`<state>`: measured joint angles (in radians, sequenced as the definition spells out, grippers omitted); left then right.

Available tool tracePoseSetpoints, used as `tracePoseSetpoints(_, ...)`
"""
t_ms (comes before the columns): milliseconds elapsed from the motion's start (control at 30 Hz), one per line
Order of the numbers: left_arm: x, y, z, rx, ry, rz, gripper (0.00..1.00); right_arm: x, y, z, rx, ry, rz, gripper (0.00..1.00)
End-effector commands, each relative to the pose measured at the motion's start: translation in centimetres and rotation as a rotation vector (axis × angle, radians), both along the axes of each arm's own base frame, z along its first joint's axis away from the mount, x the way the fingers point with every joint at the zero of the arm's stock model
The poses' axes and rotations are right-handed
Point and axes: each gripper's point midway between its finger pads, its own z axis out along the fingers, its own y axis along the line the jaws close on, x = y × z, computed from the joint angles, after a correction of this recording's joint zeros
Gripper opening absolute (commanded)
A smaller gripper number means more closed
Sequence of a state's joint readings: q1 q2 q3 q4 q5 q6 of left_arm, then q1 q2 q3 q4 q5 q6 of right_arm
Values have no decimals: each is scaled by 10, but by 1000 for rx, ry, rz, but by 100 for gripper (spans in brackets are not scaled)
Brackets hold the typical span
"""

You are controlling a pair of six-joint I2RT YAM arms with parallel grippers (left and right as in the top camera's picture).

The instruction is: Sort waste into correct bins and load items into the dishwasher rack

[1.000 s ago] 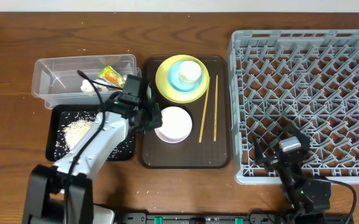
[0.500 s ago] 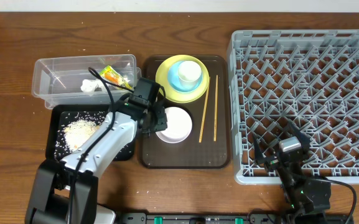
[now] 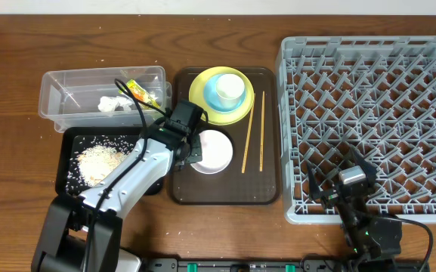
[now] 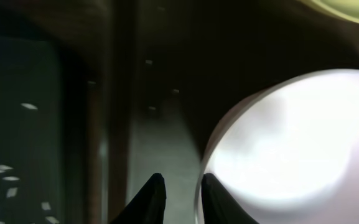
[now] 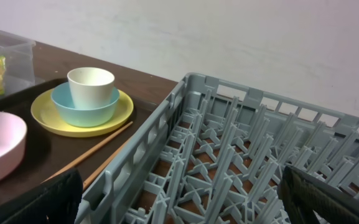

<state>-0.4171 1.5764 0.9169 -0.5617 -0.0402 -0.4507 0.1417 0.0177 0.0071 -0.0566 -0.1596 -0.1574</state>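
We are looking at a grey rack [image 3: 369, 121] taking up the right side of the table [image 3: 13, 53]. A brown tray [image 3: 202, 189] is sitting just left of it. On the tray's far half a yellow plate [image 3: 221, 118] is carrying a blue bowl [image 3: 210, 94] with a white cup [image 3: 230, 88] standing upright inside. Left of the tray a clear tub [image 3: 66, 94] is holding a green-and-orange wrapper [image 3: 136, 91] and a white scrap [image 3: 112, 104]. Just in front of it, a black tub [image 3: 70, 143] is holding rice [image 3: 97, 159]. The left arm is reaching across the black tub's corner and the tray's left edge, hiding part of both from above.

The left gripper [image 4: 182, 180] is hanging low at the left rim of the whitish bowl [image 3: 216, 151], which is sitting mouth up on the tray's near half. Its fingers [image 4: 151, 199] are standing only a narrow gap apart, one outside the rim and the other over it; whether they are pinching the rim we cannot tell (the wrist view is dim and blurred). The right gripper [image 5: 180, 186] is resting over the rack's near edge, spread wide and holding nothing.

The chopsticks [image 3: 261, 132] are lying along the tray's right side, between the whitish bowl and the rack. Their long axes are running near to far, roughly parallel, with the left one leaning slightly.
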Motion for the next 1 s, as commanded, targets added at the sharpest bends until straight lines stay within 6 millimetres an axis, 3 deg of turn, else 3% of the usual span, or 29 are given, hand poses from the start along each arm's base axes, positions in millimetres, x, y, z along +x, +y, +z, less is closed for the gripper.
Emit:
tracePoseSetpoints(0, -1, 17, -4, 92, -7, 16, 23, -1, 3, -2, 17, 13, 11, 99)
tracePoseSetpoints(233, 0, 20, 0, 109, -24, 22, 19, -1, 3, -2, 17, 13, 11, 99)
tracePoseSetpoints(400, 2, 15, 20, 62, -66, 23, 20, -1, 3, -2, 17, 13, 11, 99)
tracePoseSetpoints(467, 2, 11, 32, 25, -97, 18, 24, -1, 3, -2, 17, 13, 11, 99)
tracePoseSetpoints(533, 3, 9, 48, -3, -141, 17, 35, -1, 3, -2, 17, 13, 11, 99)
tracePoseSetpoints(600, 5, 9, 66, -29, -197, 20, 38, -1, 3, -2, 17, 13, 11, 99)
tracePoseSetpoints(633, 5, 10, 74, -41, -220, 31, 38, -1, 3, -2, 17, 13, 11, 99)
tracePoseSetpoints(767, 1, 25, 98, -93, -277, 144, 14, -1, 3, -2, 17, 13, 11, 99)
tracePoseSetpoints(967, -11, 84, 98, -41, -234, 361, 6, -1, 3, -2, 17, 13, 11, 99)
